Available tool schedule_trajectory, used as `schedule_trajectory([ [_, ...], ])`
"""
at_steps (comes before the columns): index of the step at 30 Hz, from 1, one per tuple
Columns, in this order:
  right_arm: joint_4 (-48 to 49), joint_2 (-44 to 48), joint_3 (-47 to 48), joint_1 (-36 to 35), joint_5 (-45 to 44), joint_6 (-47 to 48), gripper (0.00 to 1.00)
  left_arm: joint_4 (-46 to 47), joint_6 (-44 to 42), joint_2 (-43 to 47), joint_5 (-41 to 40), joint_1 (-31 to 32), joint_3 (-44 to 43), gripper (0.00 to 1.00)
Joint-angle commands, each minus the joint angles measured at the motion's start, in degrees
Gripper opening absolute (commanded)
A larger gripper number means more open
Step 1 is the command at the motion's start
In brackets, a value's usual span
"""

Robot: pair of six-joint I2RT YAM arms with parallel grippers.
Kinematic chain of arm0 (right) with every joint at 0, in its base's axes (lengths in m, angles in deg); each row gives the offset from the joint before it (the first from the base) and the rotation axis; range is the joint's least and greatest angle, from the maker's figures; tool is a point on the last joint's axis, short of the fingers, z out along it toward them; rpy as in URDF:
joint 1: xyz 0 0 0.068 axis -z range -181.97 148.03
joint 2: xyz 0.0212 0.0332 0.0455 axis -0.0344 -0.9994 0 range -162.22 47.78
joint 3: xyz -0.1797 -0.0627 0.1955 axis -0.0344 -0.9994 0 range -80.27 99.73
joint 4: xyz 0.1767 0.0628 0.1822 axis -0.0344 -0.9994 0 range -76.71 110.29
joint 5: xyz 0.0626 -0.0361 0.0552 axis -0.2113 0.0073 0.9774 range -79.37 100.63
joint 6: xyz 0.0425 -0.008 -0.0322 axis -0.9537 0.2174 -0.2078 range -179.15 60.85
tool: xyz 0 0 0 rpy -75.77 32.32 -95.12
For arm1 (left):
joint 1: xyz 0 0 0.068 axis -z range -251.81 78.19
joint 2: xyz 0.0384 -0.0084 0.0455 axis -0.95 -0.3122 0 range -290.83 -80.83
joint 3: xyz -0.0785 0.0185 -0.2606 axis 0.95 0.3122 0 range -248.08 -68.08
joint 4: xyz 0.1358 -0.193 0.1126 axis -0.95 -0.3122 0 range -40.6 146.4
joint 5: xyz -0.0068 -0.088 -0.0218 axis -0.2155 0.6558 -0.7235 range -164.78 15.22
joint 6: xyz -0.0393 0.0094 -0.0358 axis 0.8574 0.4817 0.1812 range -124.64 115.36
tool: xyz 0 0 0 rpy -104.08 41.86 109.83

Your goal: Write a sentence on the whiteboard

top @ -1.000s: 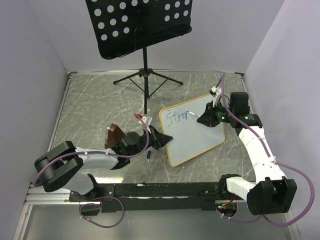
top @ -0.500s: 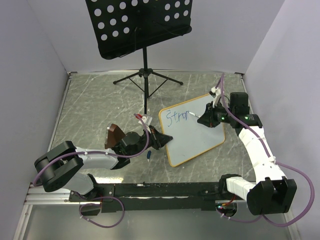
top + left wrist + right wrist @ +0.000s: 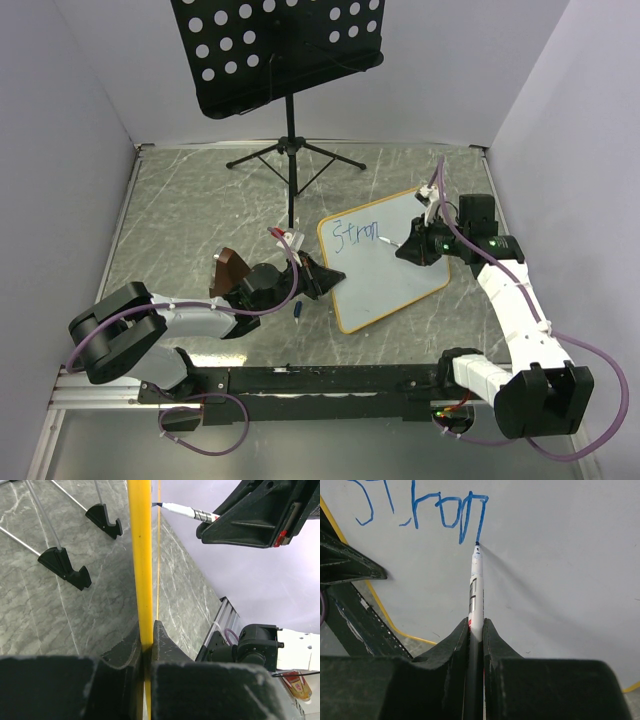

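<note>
The whiteboard (image 3: 385, 285) is held up above the counter (image 3: 190, 210) between the two arms, and the left fingers (image 3: 122, 652) are pinched tight on the yellow frame at its left edge, probably to hold it steady under the pen. Over its upper right part the right fingers (image 3: 452, 650) are clamped hard on a marker (image 3: 476, 580), its tip touching the board at the foot of the last stroke of the sentence (image 3: 414, 510), which reads "Stron" so far
</note>
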Motion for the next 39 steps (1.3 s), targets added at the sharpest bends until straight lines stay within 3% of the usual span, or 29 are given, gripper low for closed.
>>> schedule_trajectory([
  [1, 1.25, 1.93, 1.50, 0.04, -0.16, -0.26, 0.00, 6.40, -1.62, 0.66, 1.20, -0.03, -1.65, 0.01],
  [22, 6.61, -1.50, 3.97, 1.36, -4.91, -4.39, 0.00, 6.22, -1.80, 1.01, 1.29, -0.03, -1.38, 0.01],
  [39, 6.27, -3.26, 4.85, 1.18, 1.24, -3.00, 0.00, 6.84, -1.71, 0.48, 1.82, -0.12, -1.64, 0.01],
])
